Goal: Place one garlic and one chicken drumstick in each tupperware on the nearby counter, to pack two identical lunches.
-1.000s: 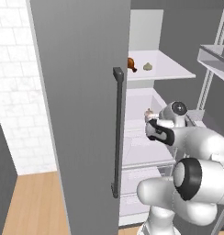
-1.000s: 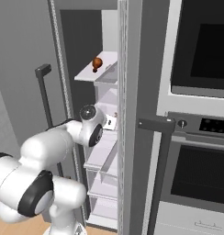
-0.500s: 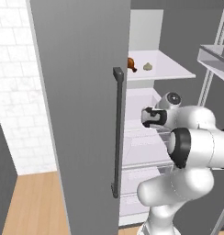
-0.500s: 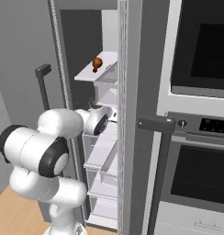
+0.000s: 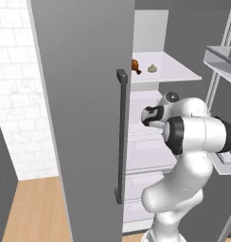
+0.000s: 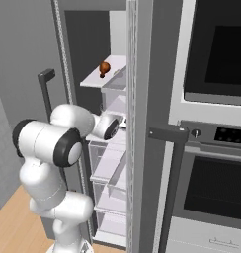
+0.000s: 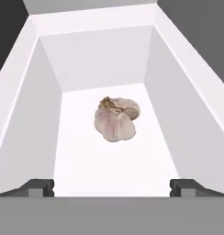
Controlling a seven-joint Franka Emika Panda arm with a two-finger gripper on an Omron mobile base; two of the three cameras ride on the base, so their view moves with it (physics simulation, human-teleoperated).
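In the hand view a pale garlic lies on the floor of a white fridge bin, ahead of my gripper. The gripper is open, its two dark fingertips spread wide with nothing between them. From the left base view my hand reaches into the open fridge below the upper shelf. On that shelf sit a brown chicken drumstick and another garlic. The drumstick is also visible from the right. The tupperware and the counter are out of view.
The grey fridge door with its dark vertical handle stands open on the left. Door shelves hang at the right. White drawers stack below my hand. Wall ovens flank the fridge.
The arm has folded upward, its elbow rising from low down to shelf height. The hand has shifted a little further into the fridge. The gripper stayed open.
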